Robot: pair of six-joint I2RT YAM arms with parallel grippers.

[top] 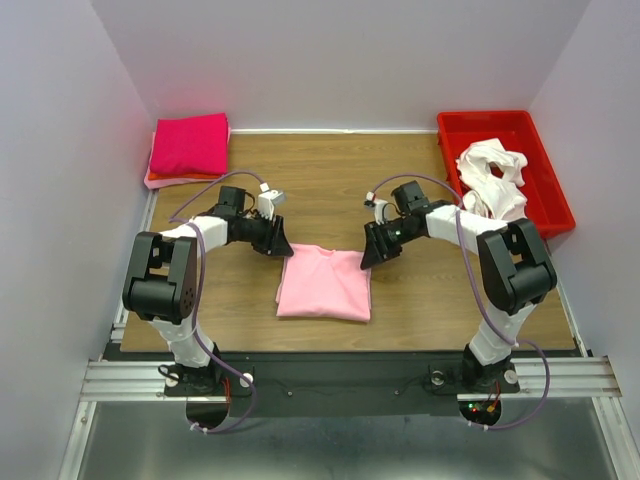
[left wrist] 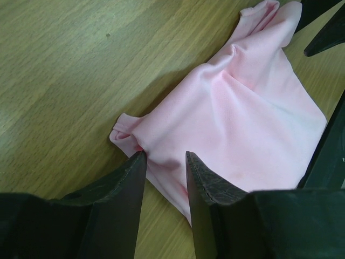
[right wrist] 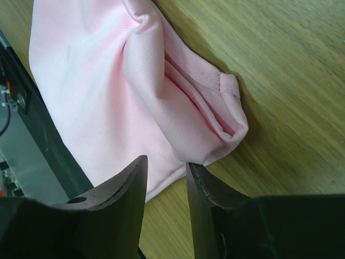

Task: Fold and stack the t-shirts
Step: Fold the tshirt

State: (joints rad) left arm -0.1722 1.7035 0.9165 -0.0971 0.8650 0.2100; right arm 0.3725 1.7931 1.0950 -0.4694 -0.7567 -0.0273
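Observation:
A light pink t-shirt (top: pixel 325 285) lies folded into a rough square on the wooden table, near the front middle. My left gripper (top: pixel 280 248) is at its far left corner, and my right gripper (top: pixel 372 257) at its far right corner. In the left wrist view the left gripper (left wrist: pixel 164 155) stands open, its tips straddling the bunched edge of the shirt (left wrist: pixel 242 118). The right gripper (right wrist: pixel 166 161) is open too, with the rolled corner of the shirt (right wrist: pixel 108 81) just ahead of its tips. Neither jaw pair is pressed on the cloth.
A folded hot pink t-shirt (top: pixel 190 143) lies on a salmon one (top: pixel 163 181) at the back left corner. At the back right, a red tray (top: pixel 490 118) holds crumpled white and pale pink t-shirts (top: pixel 492 175). White walls enclose the table (top: pixel 330 190).

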